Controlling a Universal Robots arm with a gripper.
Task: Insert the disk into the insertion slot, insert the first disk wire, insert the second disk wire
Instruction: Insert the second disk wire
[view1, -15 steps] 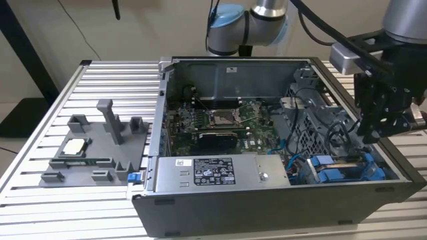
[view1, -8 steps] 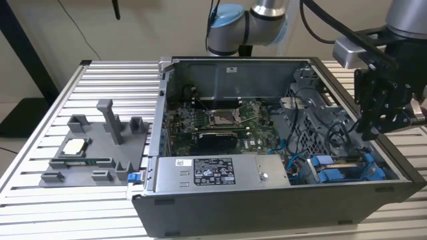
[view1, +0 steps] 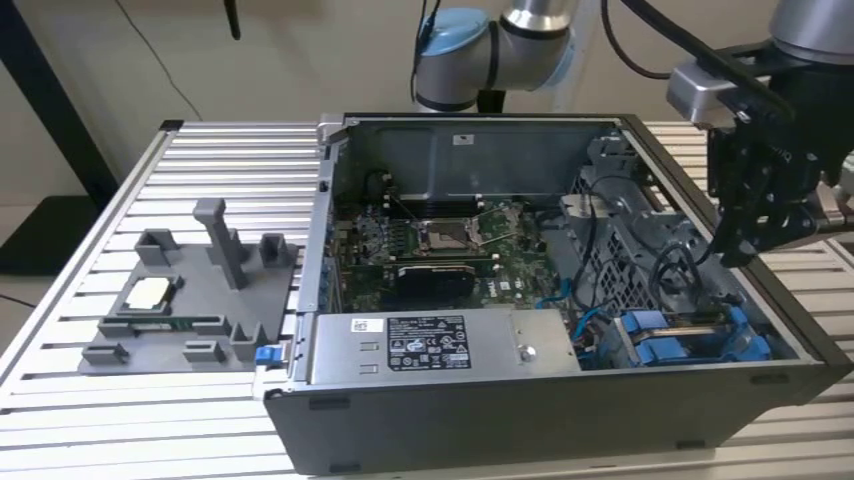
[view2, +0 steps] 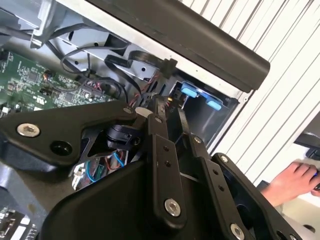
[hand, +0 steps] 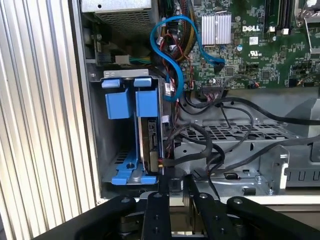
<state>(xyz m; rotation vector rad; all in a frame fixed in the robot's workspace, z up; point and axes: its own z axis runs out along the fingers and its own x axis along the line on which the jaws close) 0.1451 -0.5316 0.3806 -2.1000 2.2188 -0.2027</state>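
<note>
- The disk (hand: 150, 136), in its blue carrier, sits inside the insertion slot (hand: 97, 145) at the case's (view1: 534, 425) corner.
- My pincer (view1: 737, 250) is narrow, pinching a black wire plug (hand: 175, 185) just beside the disk.
- The case rests on the slatted surface (view1: 200, 150).

Your exterior view looks down from above the counter (view1: 80, 400) onto the whole open computer case (view1: 534, 420). Your 2 wrist views peer past the claw (hand: 176, 192) at close range, sharing the corner drive bay (hand: 95, 135) with its blue carriers (hand: 122, 102).
</note>
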